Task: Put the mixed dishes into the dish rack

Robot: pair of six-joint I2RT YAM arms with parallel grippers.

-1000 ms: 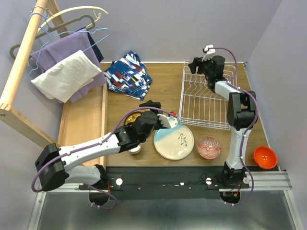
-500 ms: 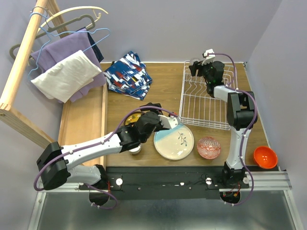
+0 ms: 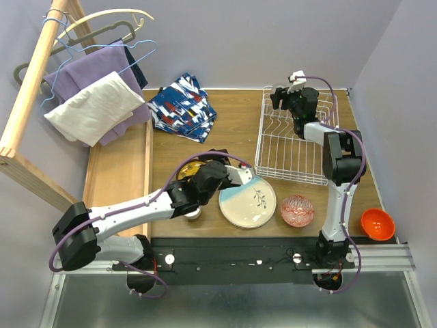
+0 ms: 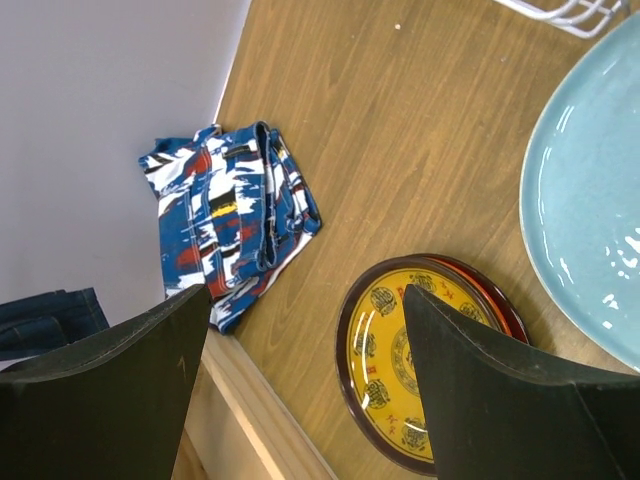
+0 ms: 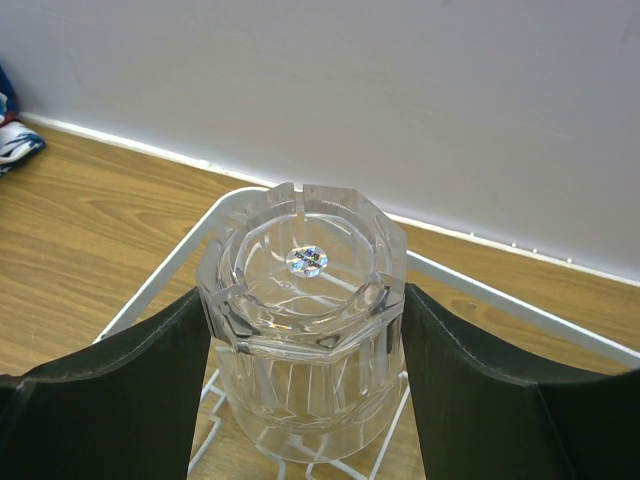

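**Right claw.** The right claw (image 5: pixel 305 296) holds the glass (image 5: pixel 305 335), one finger against each side. The glass is upside down with its base up and its long axis upright. It sits over the far left corner of the rack (image 3: pixel 293 147), close to the back wall. You cannot tell from the wrist view whether its mouth rests on the wires or hangs just above them. Confirm this before you let go, because the release turns on that gap.

**Left claw.** The left claw (image 4: pixel 305 295) stands wide and holds nothing. The yellow plate (image 4: pixel 420 370) lies flat on the bench (image 4: pixel 400 150), straight ahead of the fingers and between their lines. The blue plate (image 4: pixel 590 210) lies just beside it on one side, also flat. The cloth (image 4: pixel 230 220) is farther off, by the wall. The left arm is the nearer one to both plates. The right arm is the nearer one to the rack.

**Change from the earlier frames.**
- The right claw has shifted only slightly over the rack corner and has barely moved in the last half second.
- The left claw has sunk a little.
- Neither claw has changed its width.
- No dish on the bench has moved.
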